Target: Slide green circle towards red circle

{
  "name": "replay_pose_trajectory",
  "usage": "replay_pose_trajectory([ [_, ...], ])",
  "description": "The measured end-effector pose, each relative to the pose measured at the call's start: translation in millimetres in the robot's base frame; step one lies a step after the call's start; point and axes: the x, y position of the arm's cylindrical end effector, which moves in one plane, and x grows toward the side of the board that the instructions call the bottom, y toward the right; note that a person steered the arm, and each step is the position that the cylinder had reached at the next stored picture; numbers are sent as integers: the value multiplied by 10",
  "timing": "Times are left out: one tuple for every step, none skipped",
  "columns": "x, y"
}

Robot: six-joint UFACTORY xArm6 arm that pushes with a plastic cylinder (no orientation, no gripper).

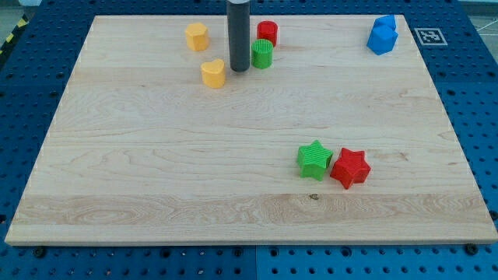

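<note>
Nudging from the view's left: my tip (239, 68) sits touching the green circle (261, 54), which already rests just beside the red circle (268, 33), toward the bench (233, 155) top. No fingers on this rod, so nothing pinches.

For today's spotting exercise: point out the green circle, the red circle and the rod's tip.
green circle (261, 54), camera view, middle of its visible side.
red circle (268, 32), camera view, centre of its top.
my tip (239, 68), camera view, rod's very end, just left of the green circle.
</note>
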Motion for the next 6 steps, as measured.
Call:
replay_pose_trajectory([
  [-189,16],
  [-244,11],
  [335,34],
  [344,174],
  [170,617],
  [60,619],
])
